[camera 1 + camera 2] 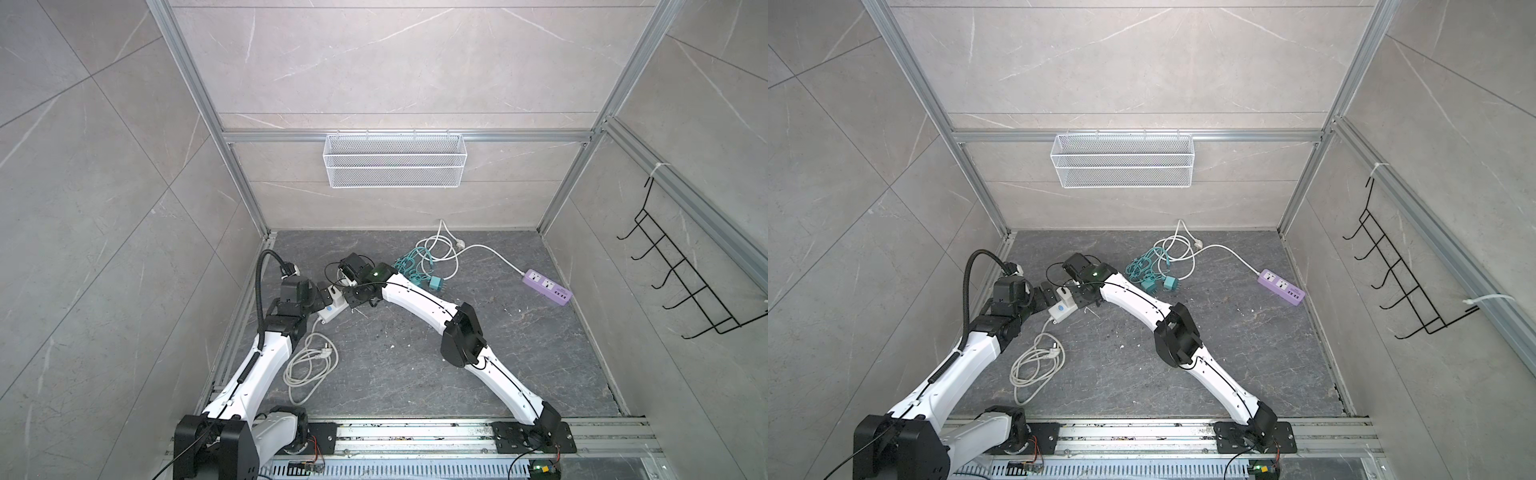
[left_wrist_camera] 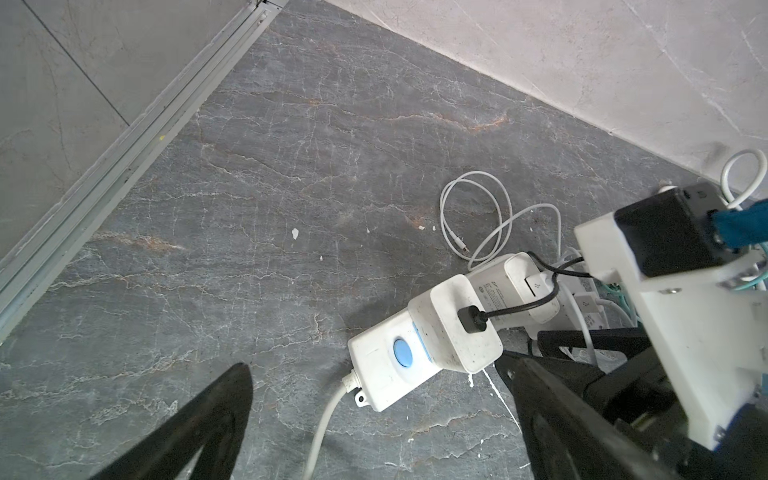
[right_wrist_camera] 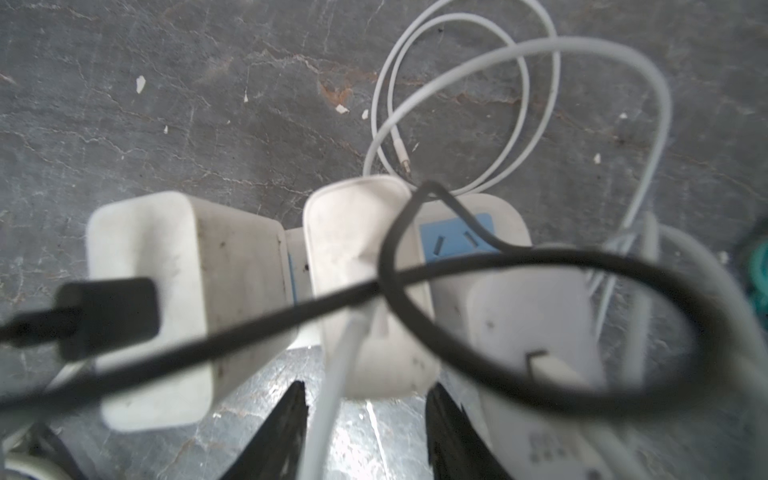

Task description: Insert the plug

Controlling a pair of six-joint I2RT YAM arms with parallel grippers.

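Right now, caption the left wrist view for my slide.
White charger with black cable plugged into a white power strip on dark stone floor.

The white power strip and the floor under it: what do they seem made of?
The power strip looks like hard white plastic, matte, with scuffs and dirt specks. The floor looks like dark grey stone or stone-look tile, with pale veins; I cannot tell which.

Pale veined stone walls (image 1: 374, 75) enclose a dark grey marbled floor (image 1: 395, 374). A white mesh basket (image 1: 395, 183) hangs on the back rail (image 1: 519, 136) — a black hook rack (image 1: 690, 274) on the right wall.
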